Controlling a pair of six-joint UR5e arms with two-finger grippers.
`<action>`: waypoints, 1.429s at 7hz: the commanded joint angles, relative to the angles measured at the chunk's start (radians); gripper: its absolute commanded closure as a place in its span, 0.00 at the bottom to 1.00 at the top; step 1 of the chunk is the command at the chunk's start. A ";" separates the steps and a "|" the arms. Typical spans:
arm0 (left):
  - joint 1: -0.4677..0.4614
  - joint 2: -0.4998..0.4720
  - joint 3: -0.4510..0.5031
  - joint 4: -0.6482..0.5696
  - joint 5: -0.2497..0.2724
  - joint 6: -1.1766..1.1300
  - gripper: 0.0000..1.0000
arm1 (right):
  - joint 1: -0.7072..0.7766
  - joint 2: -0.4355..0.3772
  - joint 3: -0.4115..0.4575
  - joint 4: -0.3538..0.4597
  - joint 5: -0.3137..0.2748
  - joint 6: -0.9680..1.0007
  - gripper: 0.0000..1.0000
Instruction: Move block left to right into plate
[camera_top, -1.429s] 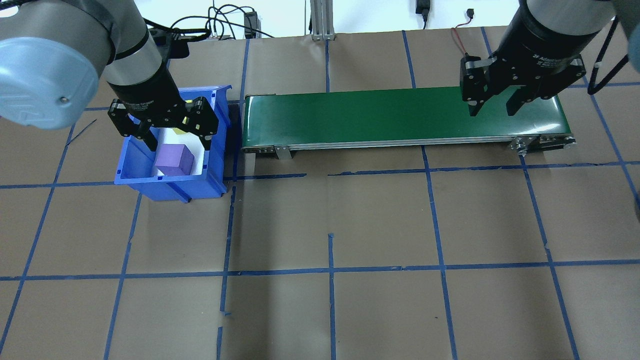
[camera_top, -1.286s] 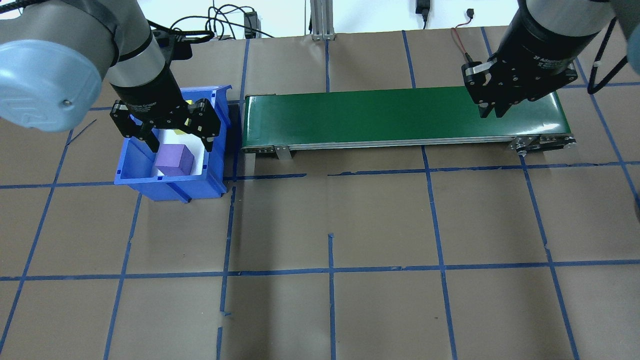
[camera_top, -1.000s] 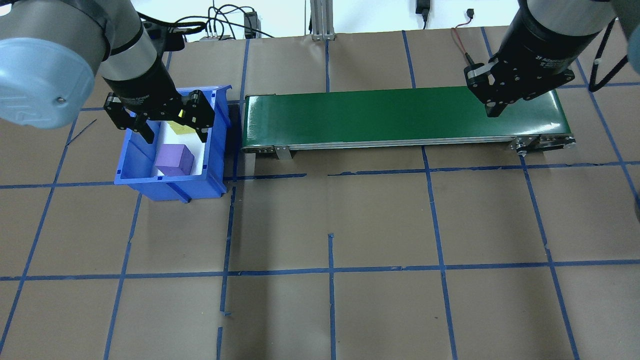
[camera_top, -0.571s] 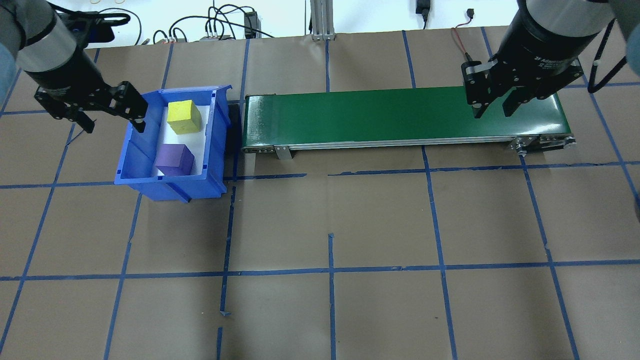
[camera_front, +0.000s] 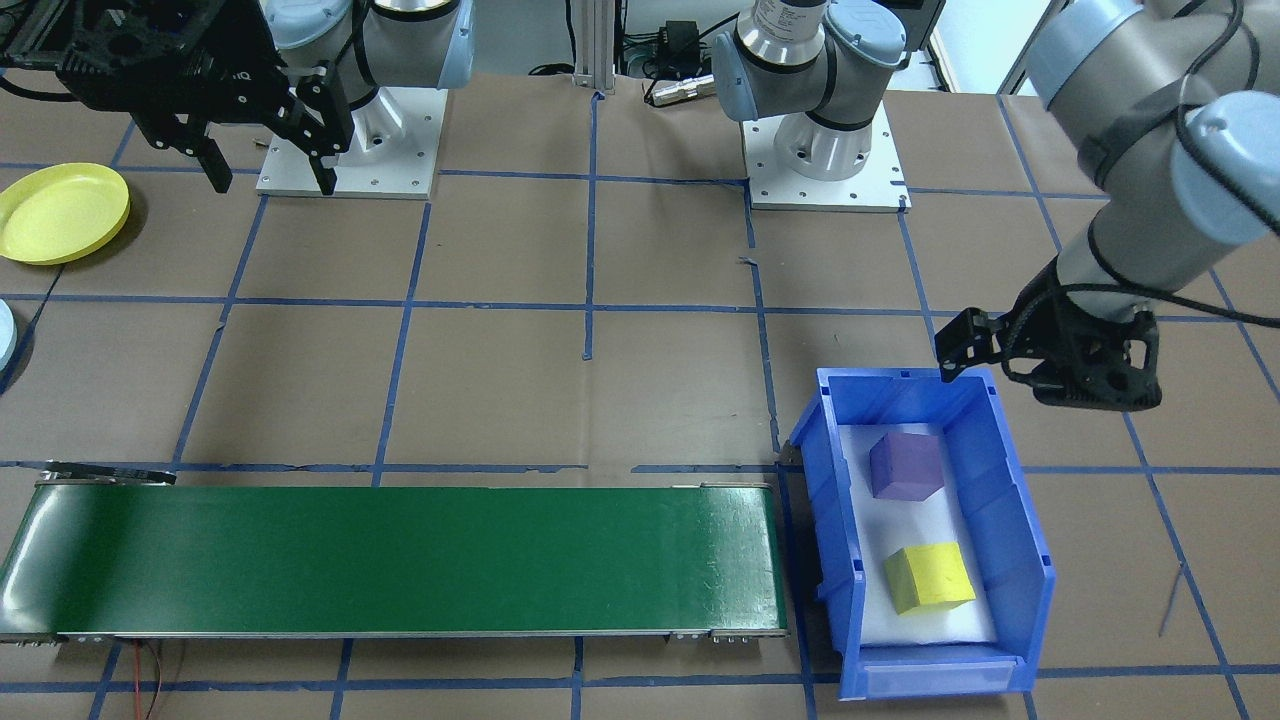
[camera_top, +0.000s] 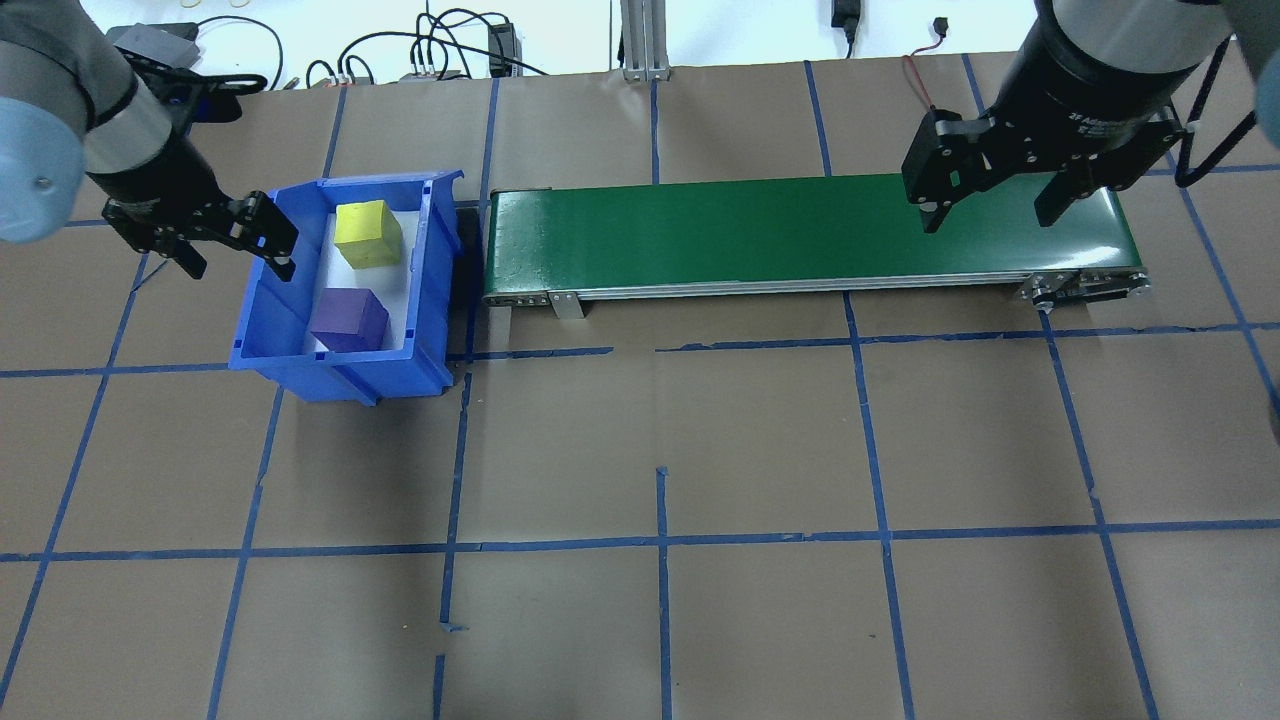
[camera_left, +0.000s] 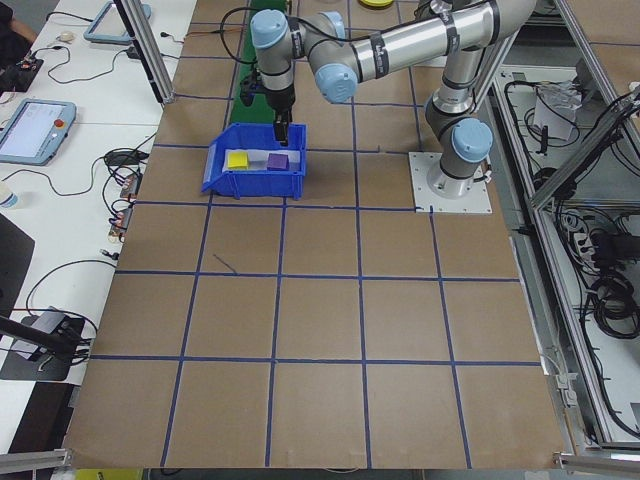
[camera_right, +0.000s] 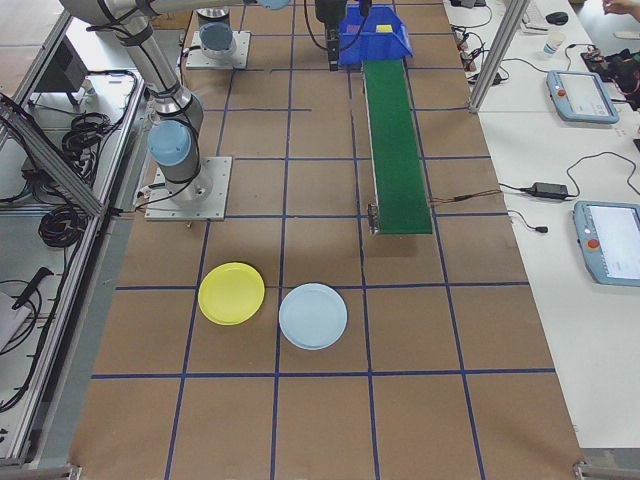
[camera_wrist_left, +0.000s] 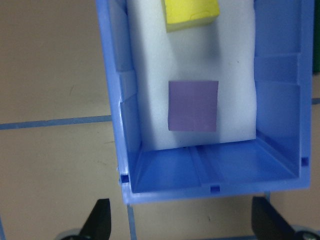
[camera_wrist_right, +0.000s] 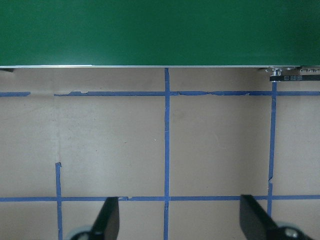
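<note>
Brown papered surface (camera_top: 760, 440) with blue tape grid. Green conveyor belt (camera_top: 800, 235) beside a blue bin (camera_top: 440, 280); the bin holds a yellow block (camera_top: 368, 234) and a purple block (camera_top: 349, 320). Yellow plate (camera_right: 231, 293) lies well apart, beside a pale blue plate (camera_right: 313, 316). Left gripper (camera_top: 232, 252), fingers apart, empty, at the bin's outer wall. Right gripper (camera_top: 990, 205), fingers spread wide, empty, high over bare table beside the belt.

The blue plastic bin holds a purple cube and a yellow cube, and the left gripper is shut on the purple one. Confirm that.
Not quite. The blue plastic bin holds the purple cube and yellow cube, but the left gripper is open and holds nothing, as the overhead exterior view shows.
</note>
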 joint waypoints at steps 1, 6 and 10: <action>-0.028 -0.057 -0.093 0.169 0.002 0.003 0.00 | 0.000 0.001 0.000 -0.010 0.000 0.000 0.00; -0.049 -0.111 -0.133 0.231 -0.001 0.086 0.02 | 0.000 0.001 0.003 -0.008 -0.008 -0.005 0.00; -0.049 -0.175 -0.136 0.277 -0.003 0.084 0.06 | 0.003 0.001 0.006 -0.012 -0.010 -0.017 0.30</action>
